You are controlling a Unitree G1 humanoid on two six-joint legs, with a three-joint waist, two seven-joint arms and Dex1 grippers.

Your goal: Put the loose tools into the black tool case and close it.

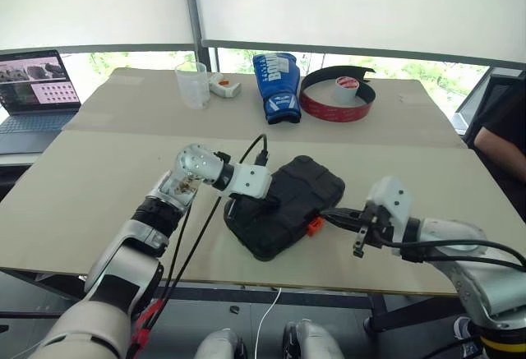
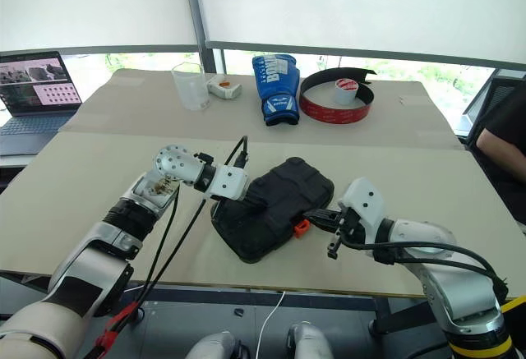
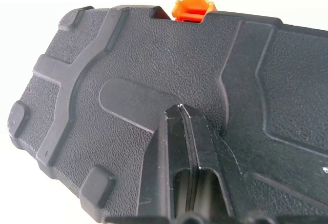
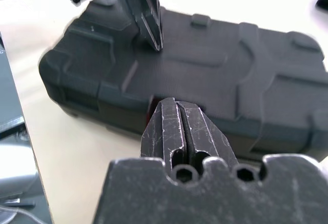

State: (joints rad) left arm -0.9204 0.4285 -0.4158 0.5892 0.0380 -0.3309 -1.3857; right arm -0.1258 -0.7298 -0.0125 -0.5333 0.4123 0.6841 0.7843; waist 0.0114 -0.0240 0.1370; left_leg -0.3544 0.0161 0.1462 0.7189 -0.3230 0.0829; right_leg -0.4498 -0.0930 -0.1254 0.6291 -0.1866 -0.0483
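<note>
Left hand [image 1: 271,201]: fingers pressed together, tips resting on the textured lid of the black tool case [image 1: 288,207], pinching nothing

Right hand [image 1: 329,214]: fingers pressed together, pointing at the front edge of the case, just beside the orange latch [image 1: 313,227]; whether it touches the latch cannot be told

Black tool case: closed, lying flat near the front edge of the desk [image 1: 90,178], set at an angle between the two hands; no writing can be read on its lid

Far side of the desk, well apart from the case:
- blue boxing glove [image 1: 277,85], white lettering on the cuff, too small to read
- black-and-red curved band [image 1: 337,100], with a small roll of tape [image 1: 346,89] standing inside it
- clear plastic cup [image 1: 191,85]
- small white object with an orange spot [image 1: 223,86], just beside the cup

Far left: open laptop [image 1: 34,96], screen showing a grid of small pictures, text unreadable

Right edge: a person's dark sleeve and forearm [image 1: 501,141]
</note>
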